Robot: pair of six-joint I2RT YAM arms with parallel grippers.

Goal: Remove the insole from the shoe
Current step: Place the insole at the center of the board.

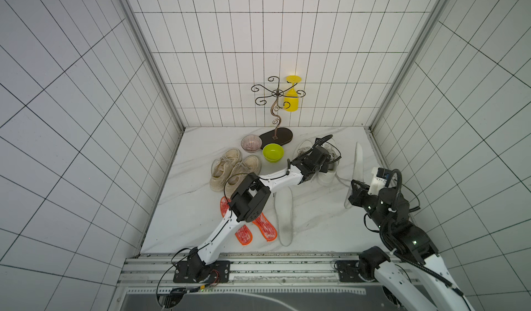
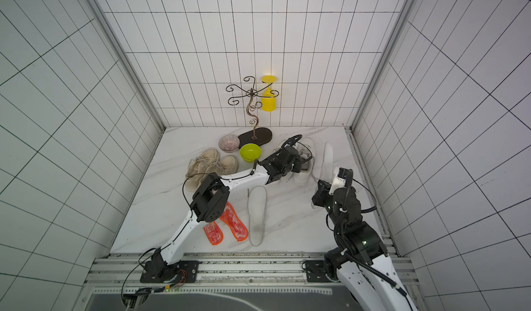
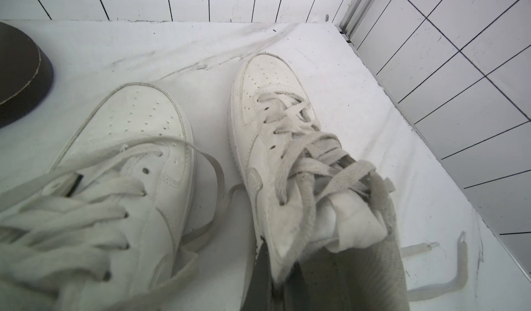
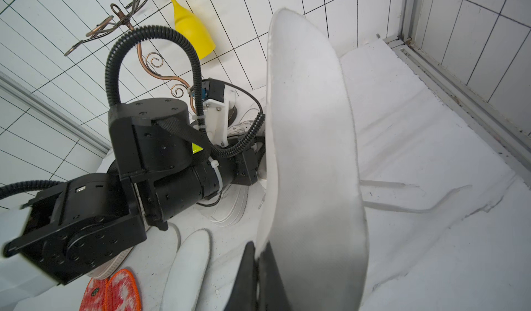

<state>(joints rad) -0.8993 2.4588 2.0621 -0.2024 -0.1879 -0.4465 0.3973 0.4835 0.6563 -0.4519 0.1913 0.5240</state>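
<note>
Two white lace-up shoes [image 1: 326,177] [image 2: 303,177] stand at the back right of the marble table. My left gripper [image 1: 330,163] [image 2: 301,165] [image 3: 283,272] reaches over them and is shut on the side edge of one shoe's [image 3: 270,128] opening. Its mate [image 3: 138,140] sits beside it. A long white insole [image 1: 357,163] [image 2: 327,157] [image 4: 310,151] is outside the shoes, held up on edge in the air to their right. My right gripper [image 1: 352,190] [image 2: 317,190] [image 4: 258,263] is shut on its near end.
Another white insole [image 1: 284,217] and two orange insoles [image 1: 265,227] lie near the front. Beige sneakers [image 1: 232,168], a green bowl [image 1: 273,153], a pink bowl [image 1: 251,143] and a wire stand [image 1: 275,135] holding a yellow cup [image 1: 292,96] crowd the back left. Tiled walls enclose the table.
</note>
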